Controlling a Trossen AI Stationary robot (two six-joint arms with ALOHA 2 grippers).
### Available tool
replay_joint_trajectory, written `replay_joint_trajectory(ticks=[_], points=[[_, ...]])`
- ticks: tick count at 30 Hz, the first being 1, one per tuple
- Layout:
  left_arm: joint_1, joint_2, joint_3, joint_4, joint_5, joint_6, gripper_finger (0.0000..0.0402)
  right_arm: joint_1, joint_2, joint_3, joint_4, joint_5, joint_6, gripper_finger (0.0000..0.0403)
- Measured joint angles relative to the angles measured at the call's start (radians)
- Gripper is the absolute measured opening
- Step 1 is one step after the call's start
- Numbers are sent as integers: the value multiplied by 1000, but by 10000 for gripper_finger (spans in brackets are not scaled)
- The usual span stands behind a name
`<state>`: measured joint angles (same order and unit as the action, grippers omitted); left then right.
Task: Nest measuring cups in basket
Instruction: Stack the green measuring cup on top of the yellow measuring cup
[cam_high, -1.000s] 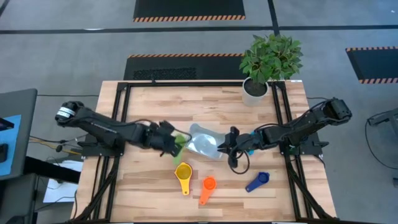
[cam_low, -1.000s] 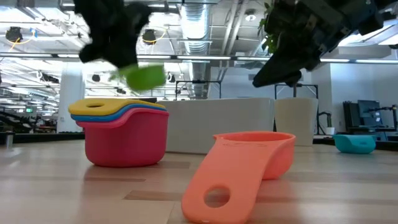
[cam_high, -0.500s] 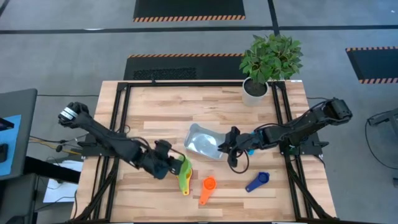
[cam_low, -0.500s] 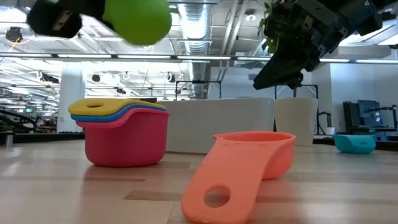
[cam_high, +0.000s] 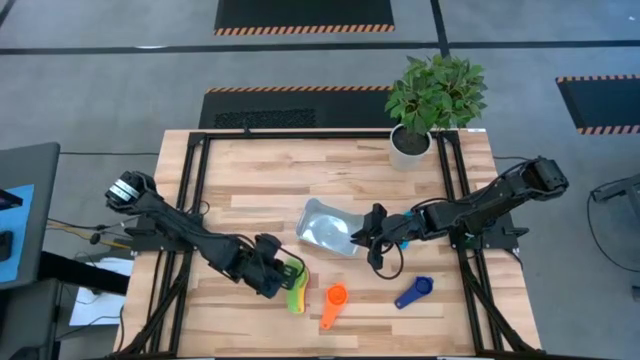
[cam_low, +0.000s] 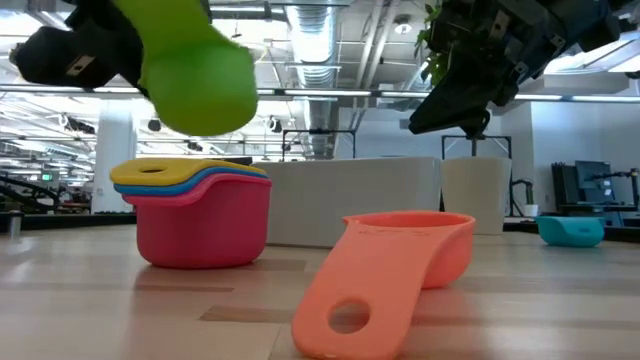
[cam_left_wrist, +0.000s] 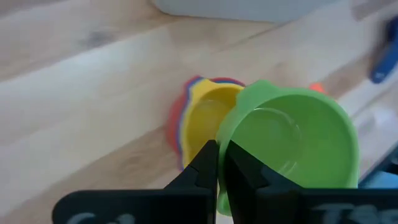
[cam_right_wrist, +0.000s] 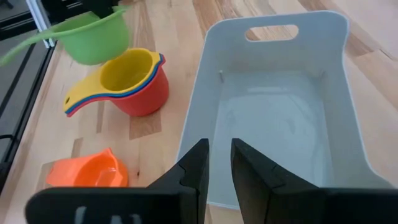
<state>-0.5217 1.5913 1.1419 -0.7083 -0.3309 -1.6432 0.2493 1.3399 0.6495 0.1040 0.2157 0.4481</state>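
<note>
Left gripper (cam_high: 282, 277) clamped on rim of green cup (cam_low: 196, 82), cup held in the air, just beside and above the stack, not touching it. In left wrist view fingers (cam_left_wrist: 208, 163) pressed together on the green cup (cam_left_wrist: 292, 144) with its bowl open upward. Stack (cam_low: 200, 215) on front-left part of table (cam_high: 250, 190): red cup (cam_right_wrist: 144, 93) at bottom, blue one nested inside, yellow cup (cam_right_wrist: 126, 71) on top, handles fanned to one side. Orange cup (cam_low: 400, 265) lying alone on the wood right of the stack, handle toward the front edge. Dark blue cup (cam_high: 413, 292) farther right, well apart from the others. Light blue cup (cam_low: 570, 230) visible at far right in low view. Basket (cam_right_wrist: 280, 106) near table centre, nothing but bare floor visible inside, cutout handle on far wall. Right gripper (cam_right_wrist: 217, 163) raised at the basket's near rim, fingers (cam_right_wrist: 198, 165) almost together with a narrow gap, gripping nothing visible. Potted plant (cam_high: 432, 100) at back right corner of table, well apart from the cups.
</note>
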Motion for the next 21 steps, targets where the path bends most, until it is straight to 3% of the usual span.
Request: replay_joint_trajectory(ticks=[6,15,21], points=[[10,15,-1,-17,24,-150,4,0,0,0,-2,1,0,93],[17,14,0,0,58,-105,7,9,0,0,-24,4,0,93],[18,14,0,0,56,-86,51,13,0,0,-23,4,-1,93]])
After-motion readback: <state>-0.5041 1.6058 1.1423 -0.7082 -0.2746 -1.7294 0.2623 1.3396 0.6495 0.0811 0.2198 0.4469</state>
